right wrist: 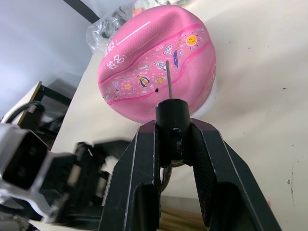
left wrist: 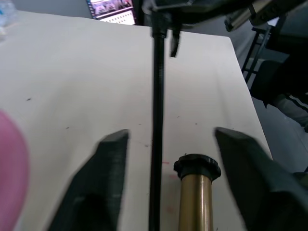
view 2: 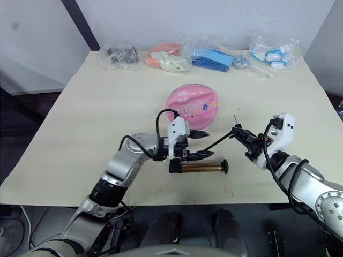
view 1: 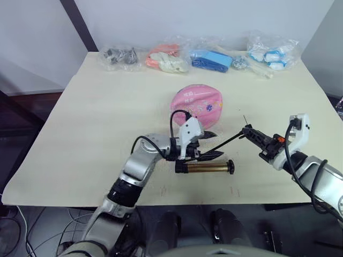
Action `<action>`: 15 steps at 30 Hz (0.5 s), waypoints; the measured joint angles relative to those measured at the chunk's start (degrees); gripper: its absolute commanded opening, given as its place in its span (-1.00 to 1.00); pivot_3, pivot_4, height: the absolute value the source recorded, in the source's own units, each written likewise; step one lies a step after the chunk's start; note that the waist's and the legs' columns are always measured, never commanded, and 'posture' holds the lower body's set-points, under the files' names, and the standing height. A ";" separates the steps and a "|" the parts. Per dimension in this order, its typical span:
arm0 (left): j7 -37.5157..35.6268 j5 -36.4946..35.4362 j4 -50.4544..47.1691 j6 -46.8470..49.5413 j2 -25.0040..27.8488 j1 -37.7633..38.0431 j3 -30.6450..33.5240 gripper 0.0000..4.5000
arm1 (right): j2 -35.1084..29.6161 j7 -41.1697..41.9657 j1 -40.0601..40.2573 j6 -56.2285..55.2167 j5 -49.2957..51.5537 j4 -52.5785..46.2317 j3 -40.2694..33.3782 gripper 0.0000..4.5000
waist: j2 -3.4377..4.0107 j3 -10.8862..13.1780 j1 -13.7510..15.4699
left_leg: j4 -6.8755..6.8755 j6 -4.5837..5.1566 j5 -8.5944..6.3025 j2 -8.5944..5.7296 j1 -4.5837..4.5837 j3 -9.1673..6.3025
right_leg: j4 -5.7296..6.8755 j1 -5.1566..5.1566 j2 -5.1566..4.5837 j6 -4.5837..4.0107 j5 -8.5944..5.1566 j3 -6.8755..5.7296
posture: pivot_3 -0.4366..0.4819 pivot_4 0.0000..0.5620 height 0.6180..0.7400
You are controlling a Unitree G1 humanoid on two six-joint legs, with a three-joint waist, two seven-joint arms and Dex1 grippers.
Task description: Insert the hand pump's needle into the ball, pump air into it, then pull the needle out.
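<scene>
From the left eye I have the ball [view 1: 196, 103] sagging at mid-table, with the pump [view 1: 206, 168] lying flat toward me at the ball's 6 o'clock. My left gripper [view 1: 206, 144] hovers over the pump's capped end, fingers spread. My right gripper [view 1: 256, 136] sits at the ball's 4 o'clock, clamped on the hose fitting, and the needle [view 1: 245, 120] points up, well apart from the ball. The hose [view 1: 222, 143] runs taut from the fitting back toward the pump.

The right eye gives the same layout; the bags [view 2: 170, 58] along the far edge are not in my way.

The left wrist adds what the head cannot: both fingers [left wrist: 108, 163] stand apart either side of the hose, which passes between them untouched, and the brass barrel with its black cap lies just beside one finger. So the pump is not held. I judge that if I carry the needle to the ball now, the taut hose may drag the loose pump along the table or twist the fitting in my grip.

The right wrist shows the fitting [right wrist: 171, 120] pinched between my right fingers, the needle bare, and a small dark valve hole [right wrist: 157, 89] on the ball at the needle's 8 o'clock. The ball is soft; I reckon a slanted push could dent it, roll it away or bend the pin
</scene>
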 measured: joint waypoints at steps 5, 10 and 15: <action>-1.62 -3.50 -2.06 3.92 5.28 0.06 3.54 1.00 | -1.19 -2.16 -1.84 0.75 2.37 0.79 0.36 -0.82 | 0.00 0.01 -0.04 | -0.02 0.00 0.00 0.00 -0.02 0.03 | -0.06 -0.01 -0.01 0.00 0.00 0.02 | -0.05 -0.47 1.00; -2.53 -4.48 -0.96 4.65 11.14 -1.43 8.14 1.00 | -4.26 -4.43 -7.63 3.77 4.73 6.33 2.23 -0.82 | 0.00 0.03 -0.01 | -0.06 0.00 0.00 0.00 -0.03 0.03 | -0.10 -0.03 -0.01 -0.01 0.00 0.01 | -0.05 -0.47 1.00; -3.28 -4.11 2.08 3.29 14.34 -2.96 8.96 1.00 | -5.08 -6.34 -15.75 7.07 7.79 12.36 6.11 -0.82 | -0.05 0.08 -0.25 | -0.09 0.00 0.00 0.02 -0.12 0.06 | -0.16 -0.14 -0.01 -0.02 0.01 0.03 | -0.05 -0.47 1.00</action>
